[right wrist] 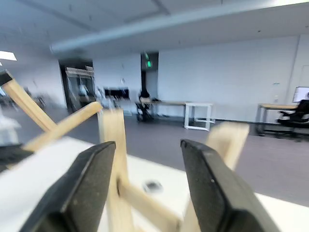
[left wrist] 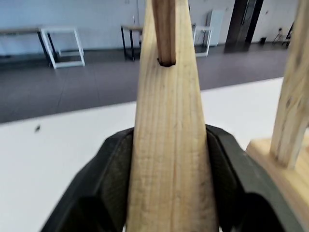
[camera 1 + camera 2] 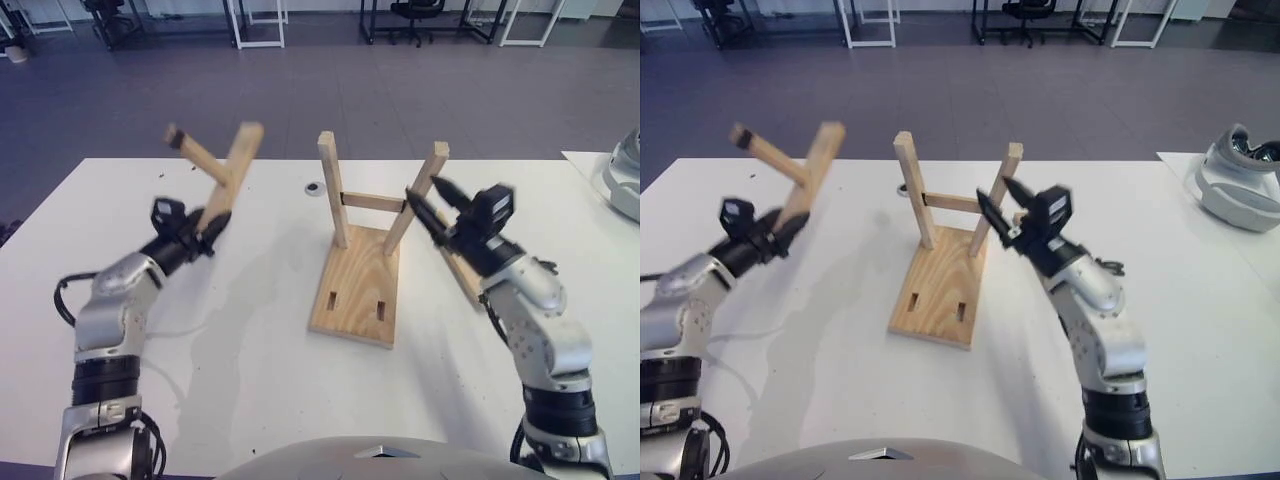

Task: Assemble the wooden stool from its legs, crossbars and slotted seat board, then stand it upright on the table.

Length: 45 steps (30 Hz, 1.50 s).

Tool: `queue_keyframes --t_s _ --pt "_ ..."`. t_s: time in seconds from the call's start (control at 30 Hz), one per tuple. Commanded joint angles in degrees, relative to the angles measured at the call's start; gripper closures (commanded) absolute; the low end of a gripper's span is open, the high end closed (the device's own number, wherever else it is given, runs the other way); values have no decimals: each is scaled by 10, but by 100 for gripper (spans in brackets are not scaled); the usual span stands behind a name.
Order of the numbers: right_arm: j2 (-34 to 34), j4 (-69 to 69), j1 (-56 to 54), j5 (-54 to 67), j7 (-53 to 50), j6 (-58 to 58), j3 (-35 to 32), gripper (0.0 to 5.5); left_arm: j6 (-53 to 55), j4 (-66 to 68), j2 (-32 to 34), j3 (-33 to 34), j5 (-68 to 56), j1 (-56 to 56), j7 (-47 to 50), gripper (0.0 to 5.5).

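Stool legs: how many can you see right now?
3. Two stand in the seat board: left leg, right leg. The third leg is in the left gripper. Wood under the right arm may be a fourth.

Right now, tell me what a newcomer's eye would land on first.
The seat board lies mid-table with two legs and a crossbar sticking up from its far end. On the left, the left end effector holds a third leg aloft; the right end effector hangs open beside the standing legs.
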Motion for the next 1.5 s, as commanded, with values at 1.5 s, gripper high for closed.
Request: queue_keyframes --t_s 1.5 --pt "80 51 -211 466 -310 123 -55 419 -3 -176 20 -213 43 -123 -108 348"
